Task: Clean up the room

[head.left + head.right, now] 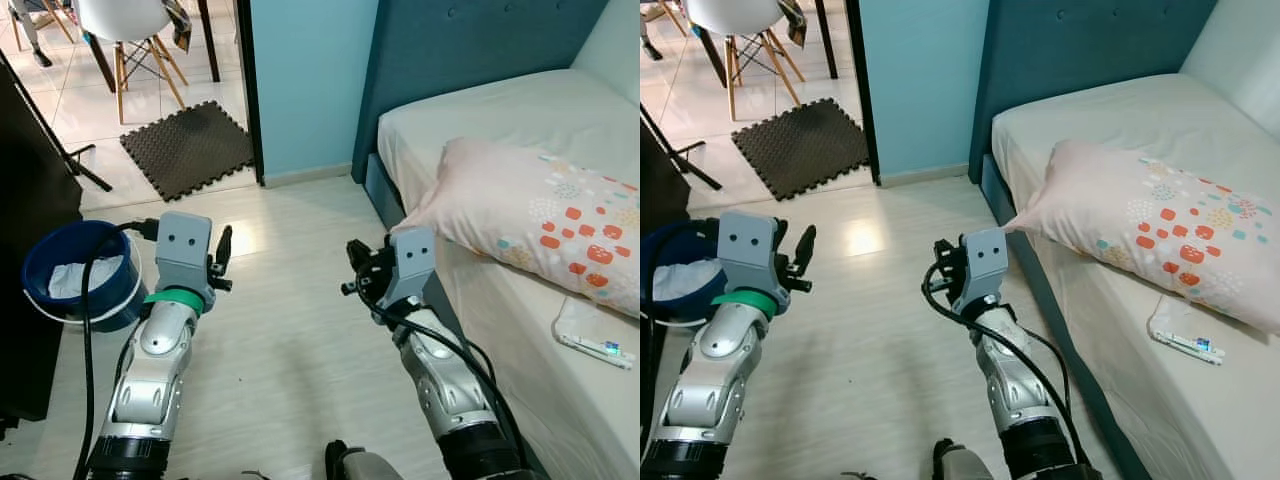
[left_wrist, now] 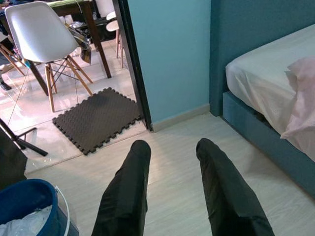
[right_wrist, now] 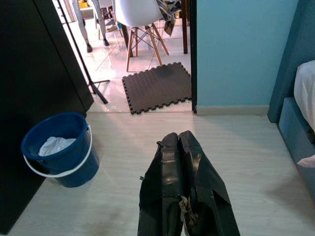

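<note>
Both arms are raised over the pale wooden floor beside the bed. My left gripper is open, its two black fingers spread with nothing between them. My right gripper is shut and empty, its fingers pressed together. A blue bucket with crumpled white material inside stands on the floor to my left, next to a dark cabinet. On the bed to my right lie a pink pillow with coloured spots and a small white packet.
The bed with its teal headboard fills the right side. A dark cabinet stands at the left. Ahead is a doorway with a dark foam mat, a white chair and a tripod leg beyond.
</note>
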Controlling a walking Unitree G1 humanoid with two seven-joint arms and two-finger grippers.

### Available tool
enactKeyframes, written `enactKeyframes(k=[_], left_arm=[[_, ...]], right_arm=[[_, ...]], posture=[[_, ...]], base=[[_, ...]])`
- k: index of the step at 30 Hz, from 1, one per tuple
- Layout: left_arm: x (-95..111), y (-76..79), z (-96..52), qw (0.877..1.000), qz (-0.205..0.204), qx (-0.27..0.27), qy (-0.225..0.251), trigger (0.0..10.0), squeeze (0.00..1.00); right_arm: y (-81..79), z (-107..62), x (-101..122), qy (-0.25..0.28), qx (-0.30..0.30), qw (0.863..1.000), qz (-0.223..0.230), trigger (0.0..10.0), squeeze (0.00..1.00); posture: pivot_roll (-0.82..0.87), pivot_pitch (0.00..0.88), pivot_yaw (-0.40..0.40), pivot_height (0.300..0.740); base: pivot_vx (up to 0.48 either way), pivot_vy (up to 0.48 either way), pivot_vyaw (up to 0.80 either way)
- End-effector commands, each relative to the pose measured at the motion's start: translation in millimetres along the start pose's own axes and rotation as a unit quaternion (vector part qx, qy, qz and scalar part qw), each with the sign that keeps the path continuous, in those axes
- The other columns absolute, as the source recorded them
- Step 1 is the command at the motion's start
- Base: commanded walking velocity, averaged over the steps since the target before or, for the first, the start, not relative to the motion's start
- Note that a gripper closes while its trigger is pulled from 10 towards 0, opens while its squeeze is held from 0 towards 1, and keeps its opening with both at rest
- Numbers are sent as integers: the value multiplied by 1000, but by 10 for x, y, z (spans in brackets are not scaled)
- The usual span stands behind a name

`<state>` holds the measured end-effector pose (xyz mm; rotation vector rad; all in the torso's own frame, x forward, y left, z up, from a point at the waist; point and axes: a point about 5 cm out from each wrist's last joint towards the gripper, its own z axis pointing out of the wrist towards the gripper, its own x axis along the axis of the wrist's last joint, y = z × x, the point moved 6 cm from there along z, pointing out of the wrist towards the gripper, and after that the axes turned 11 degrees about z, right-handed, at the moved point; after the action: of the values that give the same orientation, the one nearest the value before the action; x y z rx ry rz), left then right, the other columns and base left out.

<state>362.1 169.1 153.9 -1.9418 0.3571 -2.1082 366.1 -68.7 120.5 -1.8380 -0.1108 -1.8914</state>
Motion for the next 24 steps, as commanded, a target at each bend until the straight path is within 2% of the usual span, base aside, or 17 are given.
enactKeyframes(k=[1, 8, 24], left_arm=[[-83, 16, -20, 1000, -4, 1, -15, 10000, 0], [-164, 51, -67, 999, -25, 2, -29, 10000, 0], [-129, 55, -40, 1000, -10, 4, -19, 10000, 0]], right_arm=[[10, -35, -87, -10, -3, 1000, 3, 10000, 0], [0, -51, -110, -13, -1, 1000, 5, 10000, 0], [-5, -23, -76, -6, 1, 1000, 4, 10000, 0]], posture=[[-44, 42, 20, 740], [-47, 45, 14, 740], [-44, 28, 11, 740]], base=[[0, 0, 0], [0, 0, 0], [0, 0, 0]])
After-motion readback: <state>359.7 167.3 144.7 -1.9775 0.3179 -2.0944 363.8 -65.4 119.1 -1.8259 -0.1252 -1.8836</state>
